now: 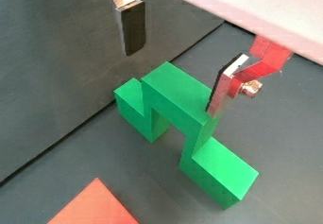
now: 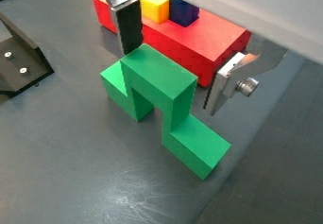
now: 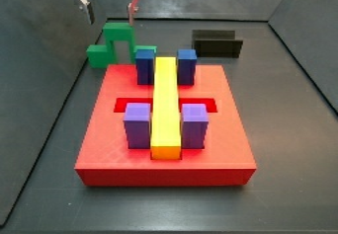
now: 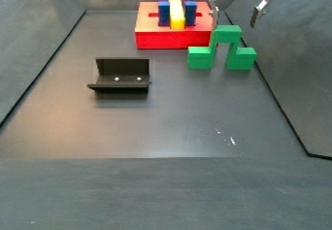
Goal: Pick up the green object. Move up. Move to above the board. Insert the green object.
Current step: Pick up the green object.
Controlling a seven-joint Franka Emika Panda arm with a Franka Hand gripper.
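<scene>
Pickup not done: my gripper (image 2: pixel 177 53) hangs released, fingers above the green object (image 2: pixel 161 103) on the floor beside the board (image 2: pixel 190 37). Grasp, lift, insertion remain.

Dark floor (image 4: pixel 155 127), bearing red board (image 4: pixel 155 38), green object (image 4: pixel 218 49), fixture (image 4: pixel 119 77), hand (image 4: pixel 254 11) above
</scene>
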